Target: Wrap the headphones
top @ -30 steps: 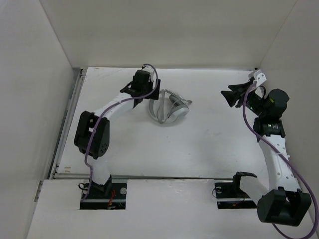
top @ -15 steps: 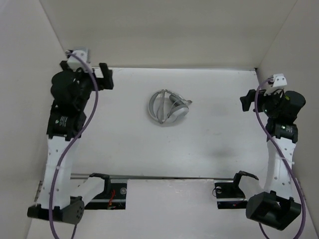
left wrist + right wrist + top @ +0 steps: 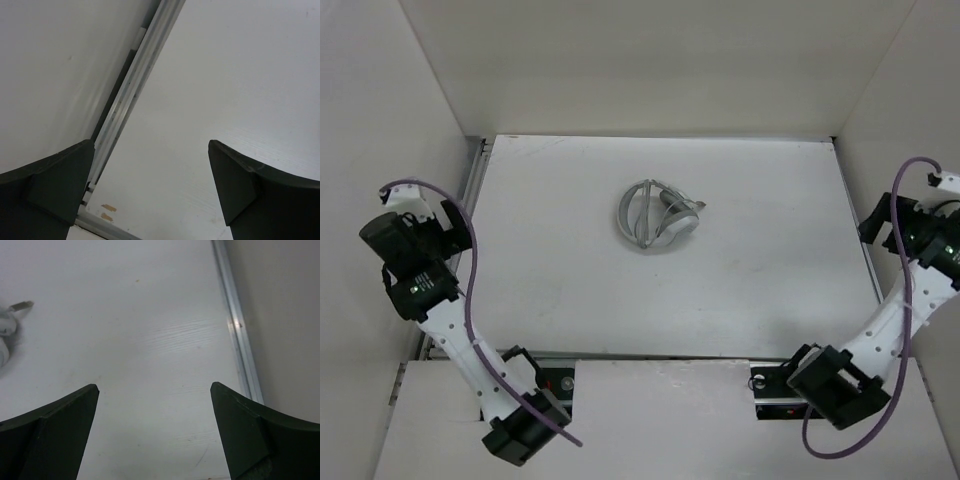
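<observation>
Far from the headphones [image 3: 672, 225], left claw [image 3: 151, 145] and right claw [image 3: 154, 385] gape.

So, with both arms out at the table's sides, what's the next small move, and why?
Probably just folding both arms down to rest. The headphones lie on the table, seemingly bundled up with nothing trailing, though the overhead view is too small to be sure. The left pincer and right pincer are open, empty and well away from them.

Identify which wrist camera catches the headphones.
The right wrist camera: the headphones peek in at its left edge; the left one shows only table and rail.
</observation>
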